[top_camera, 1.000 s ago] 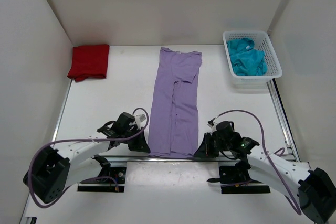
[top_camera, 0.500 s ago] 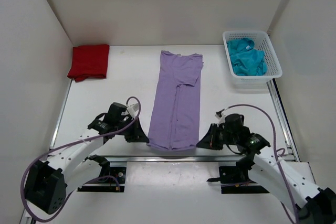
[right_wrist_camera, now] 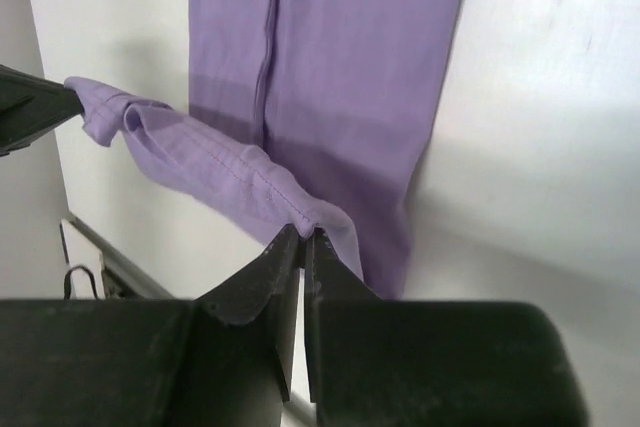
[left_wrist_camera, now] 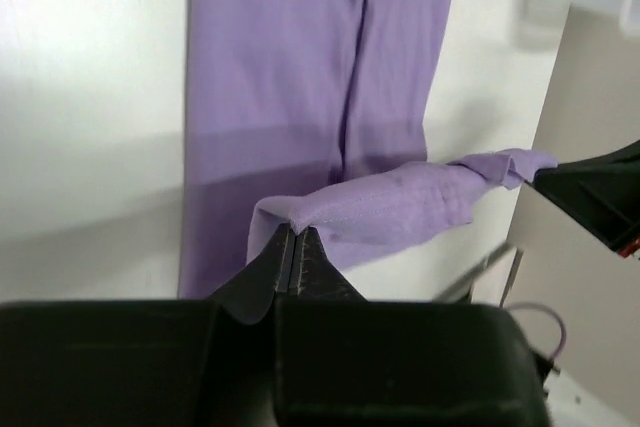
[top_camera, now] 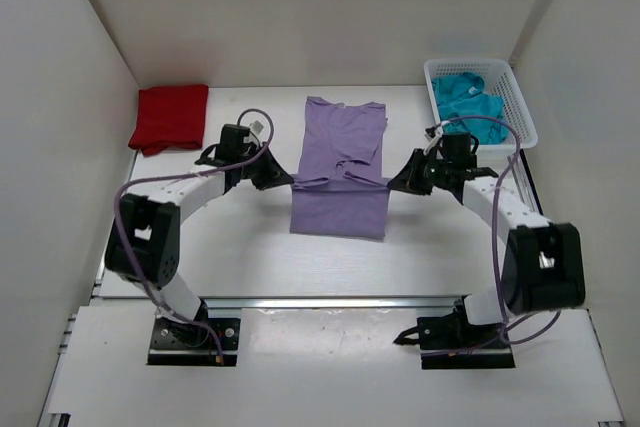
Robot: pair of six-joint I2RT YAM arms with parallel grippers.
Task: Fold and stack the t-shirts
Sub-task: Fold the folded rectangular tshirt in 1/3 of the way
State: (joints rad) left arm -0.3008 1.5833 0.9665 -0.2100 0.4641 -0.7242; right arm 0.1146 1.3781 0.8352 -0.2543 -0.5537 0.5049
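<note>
The lavender shirt is a plain pale purple with no print; the right wrist view shows faint fine ribbing in the cloth (a darker band crosses it where shadow falls). The red shirt is a solid deep red. The teal shirt is an even blue-green. The basket is white, its sides a fine mesh of slots. The table is plain white and the walls off-white. The left arm and right arm are white with black joints, and their cables are dull purple. The left gripper and right gripper are black.
</note>
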